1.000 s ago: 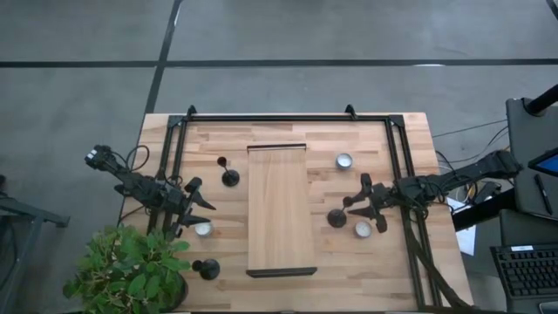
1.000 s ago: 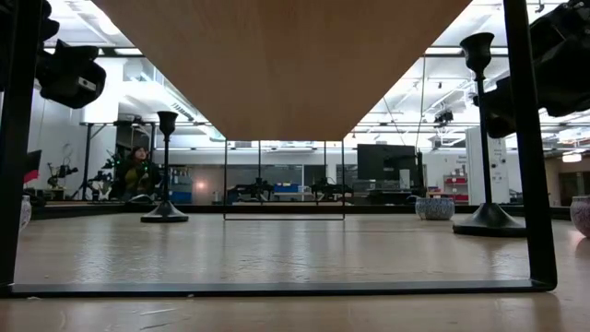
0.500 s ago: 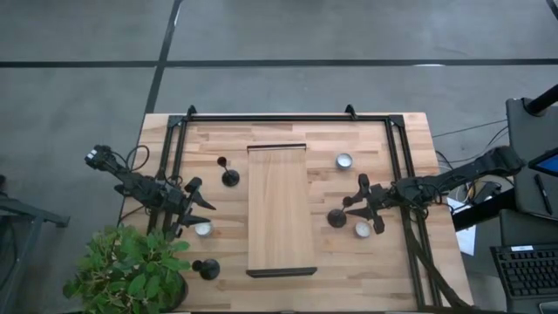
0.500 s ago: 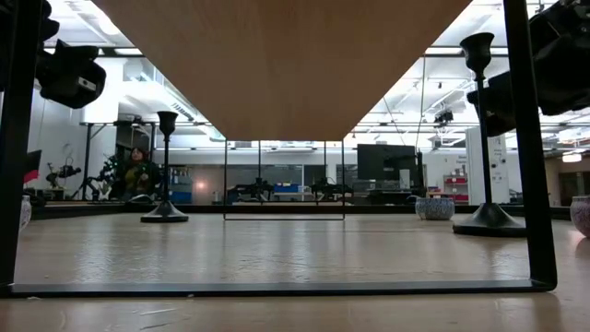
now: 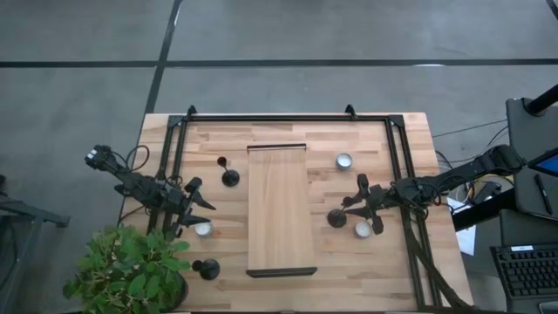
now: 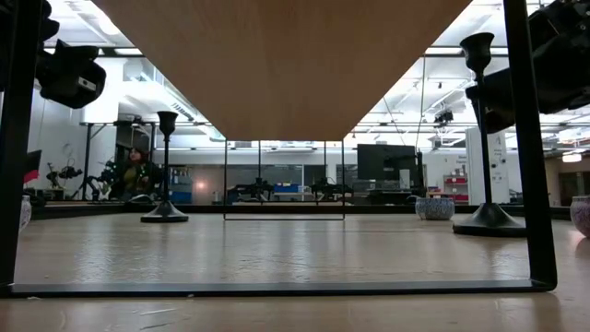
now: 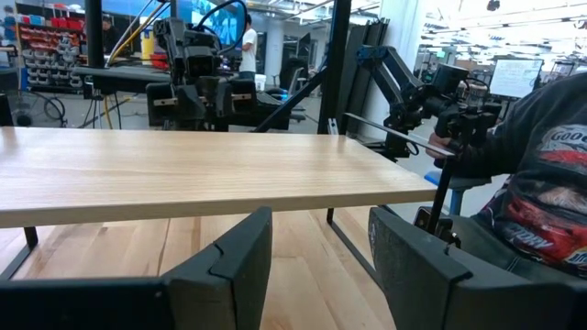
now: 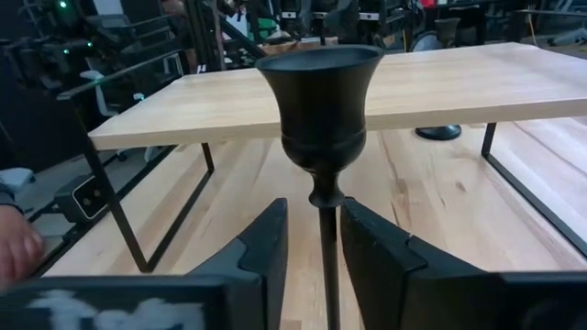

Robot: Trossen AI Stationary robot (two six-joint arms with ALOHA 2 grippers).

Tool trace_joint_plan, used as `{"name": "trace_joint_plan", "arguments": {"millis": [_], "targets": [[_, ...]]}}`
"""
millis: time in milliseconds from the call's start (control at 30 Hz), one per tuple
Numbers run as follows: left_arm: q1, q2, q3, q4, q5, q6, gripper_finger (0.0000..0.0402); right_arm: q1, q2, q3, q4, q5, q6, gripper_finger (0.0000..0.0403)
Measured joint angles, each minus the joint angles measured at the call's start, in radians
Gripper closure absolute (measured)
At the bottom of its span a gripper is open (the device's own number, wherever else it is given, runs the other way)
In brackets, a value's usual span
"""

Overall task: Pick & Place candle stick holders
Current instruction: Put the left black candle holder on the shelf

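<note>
Right gripper (image 8: 312, 252) edged closer; candle stick holder (image 8: 320, 110) stem between narrow-open jaws, not yet clamped.

I work in a robotics lab. My butcher-block table (image 5: 384, 166) sits in a black metal frame (image 5: 288, 117) on grey concrete floor (image 5: 261, 52). Beyond it I see other robot arms (image 7: 197, 64) on benches, shelves of parts bins (image 7: 41, 46), monitors (image 7: 511, 75), ceiling strip lights (image 6: 138, 88), and a seated person (image 7: 537, 192).
</note>
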Motion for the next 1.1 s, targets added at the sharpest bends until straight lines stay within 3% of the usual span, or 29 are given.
{"name": "trace_joint_plan", "arguments": {"millis": [400, 767, 867, 1100], "targets": [[0.000, 0.000, 0.000, 0.000, 0.000, 0.000, 0.0223, 0.000, 0.000, 0.000, 0.000, -0.001, -0.001, 0.0385], [0.000, 0.000, 0.000, 0.000, 0.000, 0.000, 0.0223, -0.001, -0.001, 0.014, 0.110, 0.011, -0.032, 0.0388], [0.000, 0.000, 0.000, 0.000, 0.000, 0.000, 0.0223, -0.002, 0.000, 0.081, 0.037, 0.045, -0.071, 0.0389], [0.000, 0.000, 0.000, 0.000, 0.000, 0.000, 0.0223, -0.017, 0.018, 0.343, -0.315, 0.123, -0.155, 0.0389]]}}
